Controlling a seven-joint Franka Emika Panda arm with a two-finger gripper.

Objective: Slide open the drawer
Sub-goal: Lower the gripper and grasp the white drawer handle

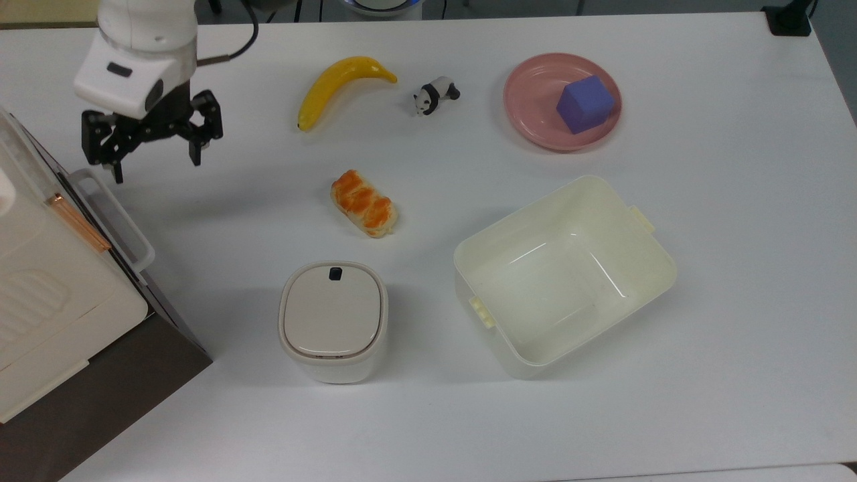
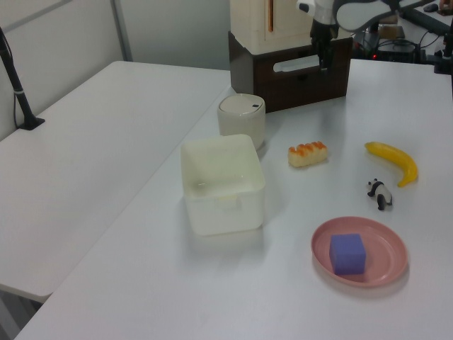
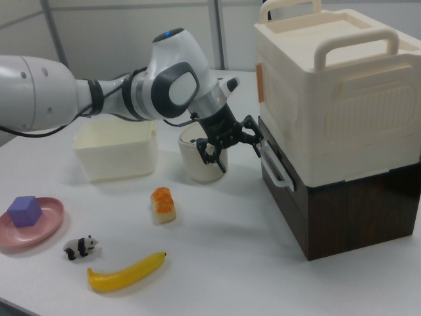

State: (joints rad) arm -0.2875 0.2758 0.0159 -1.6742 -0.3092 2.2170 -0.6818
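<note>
Drawer [image 3: 342, 210] closed, low in the dark cabinet at the counter [image 1: 469, 415]'s edge, on the top view's left, under a cream box [image 3: 342, 105]. White handle [image 1: 110, 217] on its front untouched; gripper [image 1: 155, 159] near the handle's far end, fingers [image 1: 195, 150] spread apart, clamped on nothing. Approach step by the look of it: next calls for lining up on the handle bar, closing around it, then pulling straight out from the cabinet.
</note>
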